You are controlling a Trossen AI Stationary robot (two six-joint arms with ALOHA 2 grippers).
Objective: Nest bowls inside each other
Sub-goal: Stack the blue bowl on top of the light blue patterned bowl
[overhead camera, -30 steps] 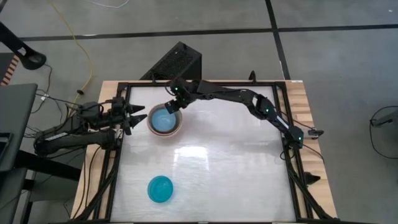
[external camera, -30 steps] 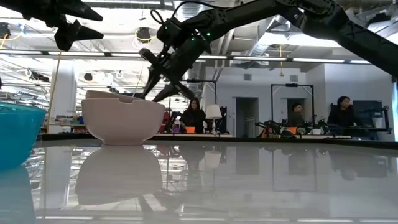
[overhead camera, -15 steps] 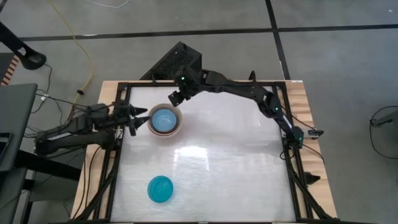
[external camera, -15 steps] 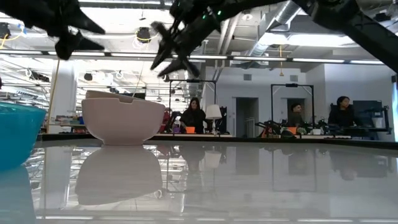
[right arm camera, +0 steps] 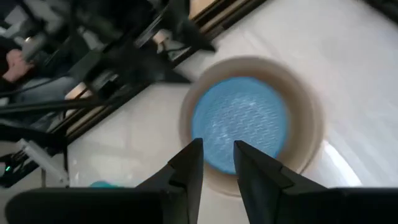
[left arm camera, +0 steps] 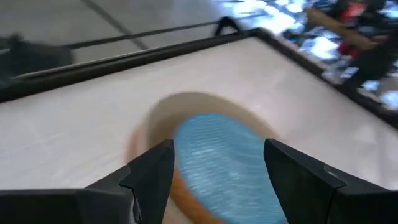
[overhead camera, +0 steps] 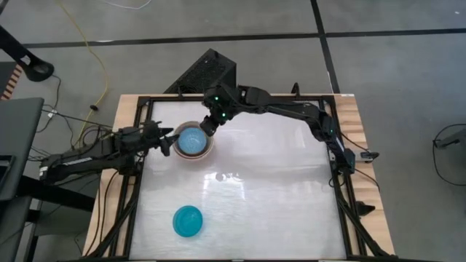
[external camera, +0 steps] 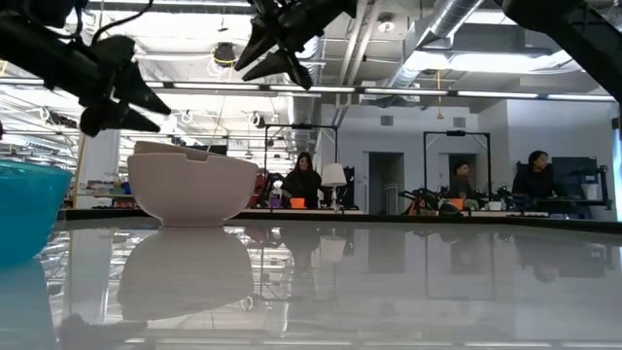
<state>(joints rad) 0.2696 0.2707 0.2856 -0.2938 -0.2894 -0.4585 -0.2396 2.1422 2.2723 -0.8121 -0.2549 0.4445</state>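
Several bowls stand nested as one stack (overhead camera: pixel 193 140) at the far left of the table, with a cream outer bowl (external camera: pixel 190 187) and a light blue bowl (right arm camera: pixel 239 121) innermost. A teal-blue bowl (overhead camera: pixel 188 220) rests on its base alone near the front edge. My left gripper (overhead camera: pixel 167 140) is open just left of the stack, above rim height (external camera: pixel 146 102), and its fingers frame the stack in its wrist view (left arm camera: pixel 217 162). My right gripper (overhead camera: pixel 210 125) hovers open and empty, high above the stack's far right rim (external camera: pixel 274 70).
A black frame (overhead camera: pixel 331 145) runs round the white tabletop. A black box (overhead camera: pixel 207 73) sits beyond the far edge. The white tabletop stretches to the right of the stack and of the teal bowl. People sit in the room behind the table (external camera: pixel 303 180).
My right gripper has risen from the stack's far right rim to well above it, with nothing in its fingers. My left gripper has come down from above to just above the height of the stack's rim, still open. The bowls have stayed put.
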